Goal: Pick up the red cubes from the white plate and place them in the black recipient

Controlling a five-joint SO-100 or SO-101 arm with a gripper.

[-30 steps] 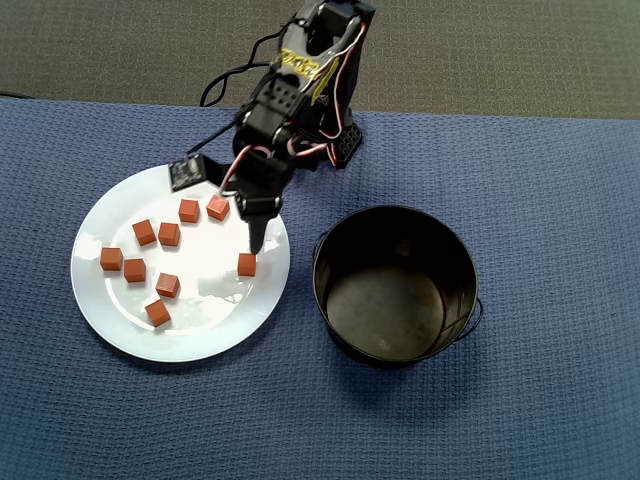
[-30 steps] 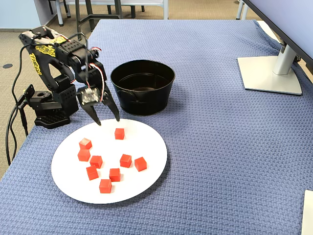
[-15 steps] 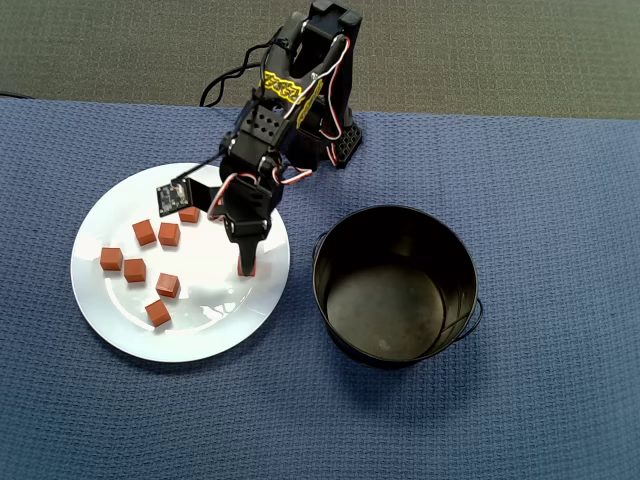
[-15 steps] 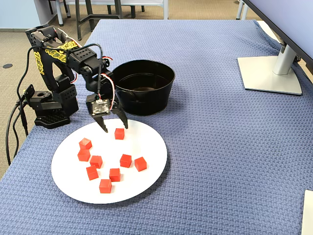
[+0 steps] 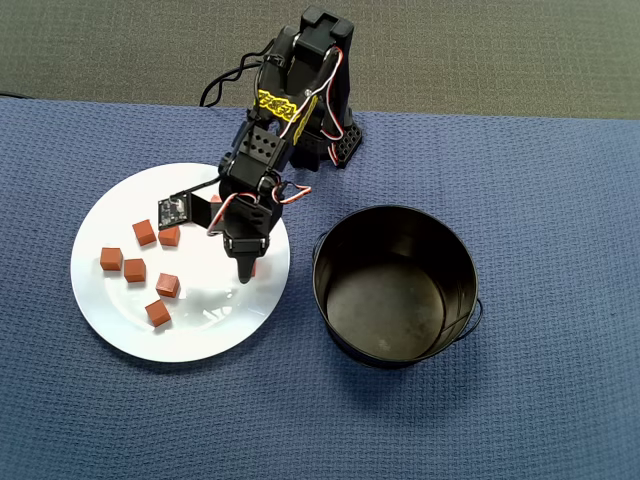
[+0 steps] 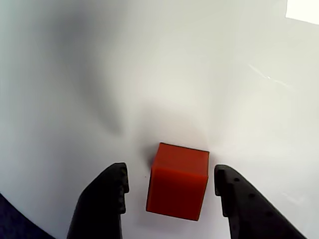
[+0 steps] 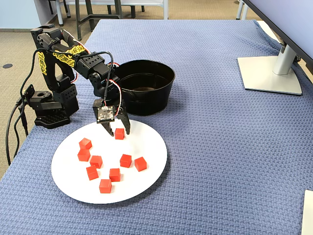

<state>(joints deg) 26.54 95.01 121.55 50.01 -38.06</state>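
End effector (image 6: 169,186) lowered onto white plate (image 7: 146,166), jaws parted either side of one red cube (image 6: 178,181), not gripping it, black bucket (image 5: 395,285) beside plate.

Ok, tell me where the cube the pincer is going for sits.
In the fixed view the red cube lies on the white plate at its far edge, nearest the black bucket, between the open pincer fingers.

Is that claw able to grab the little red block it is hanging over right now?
Probably yes. The gripper is open with a finger on each side of the red cube, and nothing else lies between them on the white plate. The other cubes sit well apart.
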